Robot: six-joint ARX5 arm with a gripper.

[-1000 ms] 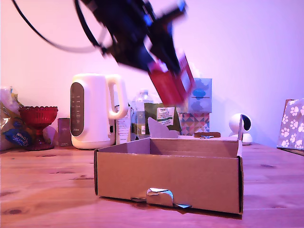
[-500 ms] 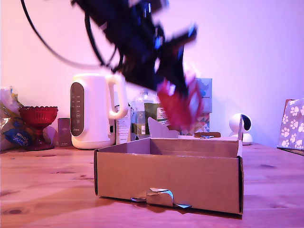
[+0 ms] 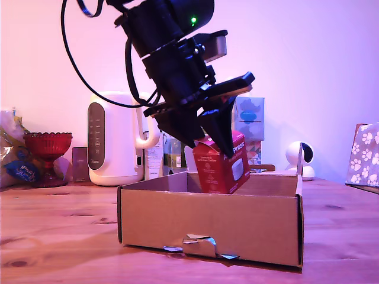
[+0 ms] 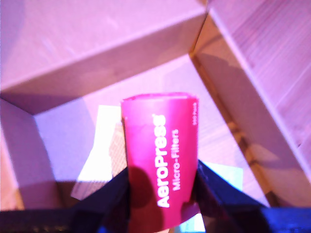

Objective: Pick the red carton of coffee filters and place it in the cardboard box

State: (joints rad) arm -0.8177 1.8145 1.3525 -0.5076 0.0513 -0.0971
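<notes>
AeroPress filter carton (image 3: 220, 167) | pinched by end effector (image 3: 208, 131), tilted, lower part inside cardboard box (image 3: 207, 226) | picked, release pending

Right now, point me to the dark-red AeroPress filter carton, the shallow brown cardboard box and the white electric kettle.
dark-red AeroPress filter carton (image 3: 217, 167), exterior view, its near red face.
shallow brown cardboard box (image 3: 207, 222), exterior view, its front wall.
white electric kettle (image 3: 121, 139), exterior view, its body.
</notes>
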